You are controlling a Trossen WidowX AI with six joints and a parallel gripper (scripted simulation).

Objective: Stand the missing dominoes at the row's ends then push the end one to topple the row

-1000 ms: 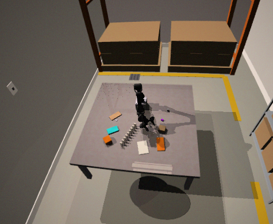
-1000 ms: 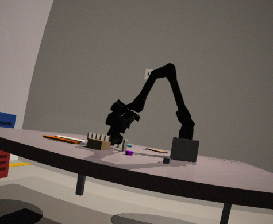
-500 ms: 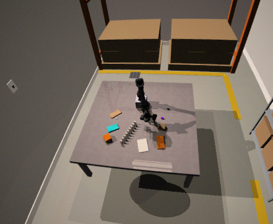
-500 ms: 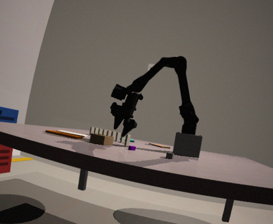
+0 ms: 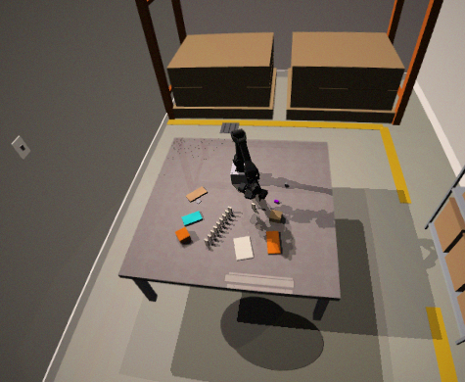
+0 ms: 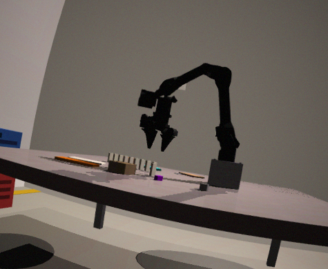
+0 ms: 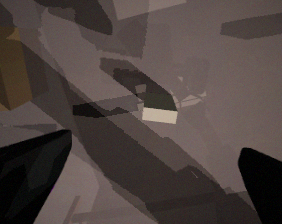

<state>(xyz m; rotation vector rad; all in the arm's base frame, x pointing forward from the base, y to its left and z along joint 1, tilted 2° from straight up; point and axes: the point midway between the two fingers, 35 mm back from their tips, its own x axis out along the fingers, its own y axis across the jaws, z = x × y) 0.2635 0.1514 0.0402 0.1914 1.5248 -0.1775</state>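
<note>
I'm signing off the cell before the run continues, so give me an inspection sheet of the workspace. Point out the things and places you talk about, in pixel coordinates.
Surface: grey-brown tabletop (image 5: 173,260) (image 6: 260,203), dark specks in one corner
Job's things: row of dominoes (image 5: 218,226) upright; lone domino (image 5: 254,207) (image 7: 159,115) apart from it, upright
Clutter: orange block (image 5: 183,235), teal block (image 5: 192,218), brown block (image 5: 275,215) (image 6: 122,167) (image 7: 12,75), purple piece (image 5: 276,201) (image 6: 158,178), others
Gripper (image 6: 156,150) (image 7: 156,147): open, empty, above the table
Cables: nothing seen
Surroundings: boxes (image 5: 222,49) on racking, wall socket (image 5: 21,147)
</note>
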